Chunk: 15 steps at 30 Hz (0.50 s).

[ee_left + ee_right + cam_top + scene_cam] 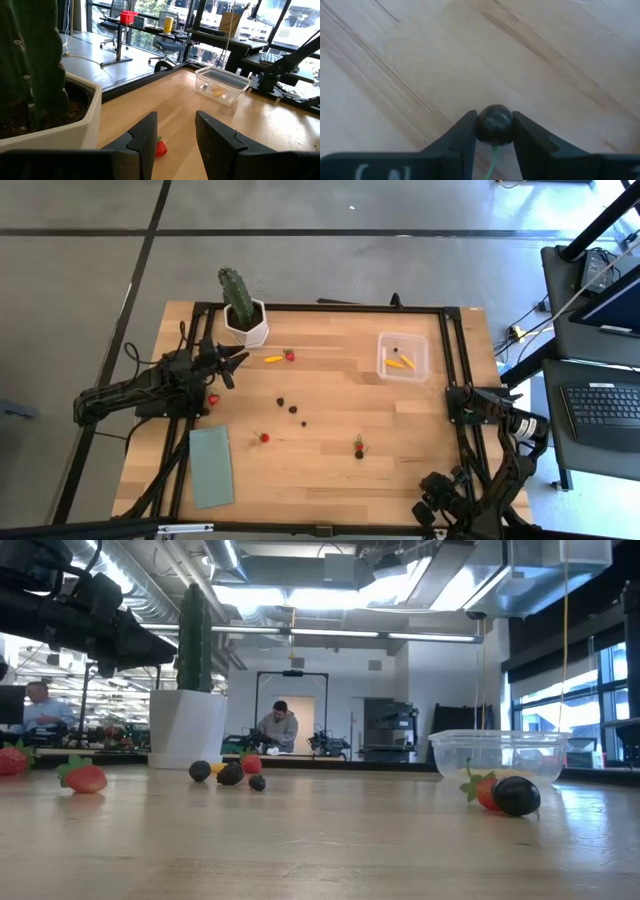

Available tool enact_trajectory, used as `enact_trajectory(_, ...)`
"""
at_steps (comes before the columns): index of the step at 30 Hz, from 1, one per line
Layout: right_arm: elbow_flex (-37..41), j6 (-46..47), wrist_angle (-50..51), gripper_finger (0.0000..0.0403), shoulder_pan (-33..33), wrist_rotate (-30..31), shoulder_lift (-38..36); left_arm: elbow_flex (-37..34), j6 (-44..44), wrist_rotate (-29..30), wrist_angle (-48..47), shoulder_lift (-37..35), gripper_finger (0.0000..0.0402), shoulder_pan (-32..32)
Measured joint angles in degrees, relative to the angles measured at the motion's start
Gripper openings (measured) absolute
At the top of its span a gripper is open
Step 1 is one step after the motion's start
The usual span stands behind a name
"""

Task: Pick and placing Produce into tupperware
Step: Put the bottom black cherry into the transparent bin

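Observation:
The clear tupperware (403,356) (497,752) (222,85) stands near the table's far right corner with yellow-orange pieces (400,363) inside. Loose on the wood lie a yellow-orange piece (272,359), a strawberry (289,356) (160,148), three dark berries (293,409), another strawberry (264,437) and a strawberry-and-berry pair (358,448) (500,793). My left gripper (232,360) (175,135) hovers open beside the cactus pot, touching nothing. My right gripper (428,508) (494,127) is by the near right edge, shut on a dark berry (494,124). My right gripper pinches the dark round berry (494,124) between its two fingers (465,132), one on each side of the ball, at their free ends. The fingers point down at the wood from above. A thin green stem (493,156) runs back from the berry between the fingers.
A green cactus in a white pot (243,310) (45,115) stands close by my left gripper. A flat green pad (211,465) lies at the near left. A red piece (213,398) sits under my left arm. Black rails (447,360) frame the table. People (278,730) are far behind.

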<state>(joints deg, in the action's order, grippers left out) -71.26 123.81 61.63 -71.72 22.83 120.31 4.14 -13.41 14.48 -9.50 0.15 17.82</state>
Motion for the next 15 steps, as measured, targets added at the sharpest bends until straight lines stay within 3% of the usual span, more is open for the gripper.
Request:
enact_trajectory(9,0.33,1.37,-0.5,0.0113,2.32,-2.36,-1.89,0.0,0.02,0.02,0.0,-0.01,0.0126,0.0)
enact_trajectory(12,0.69,1.51,0.33,0.0109,3.62,-3.47,-5.3,0.0,0.02,0.02,0.02,0.0,0.0126,0.0)
enact_trajectory(15,0.93,1.65,5.99,0.0109,5.39,-0.76,-11.17,0.0,0.02,0.02,0.0,0.01,0.0126,0.0)
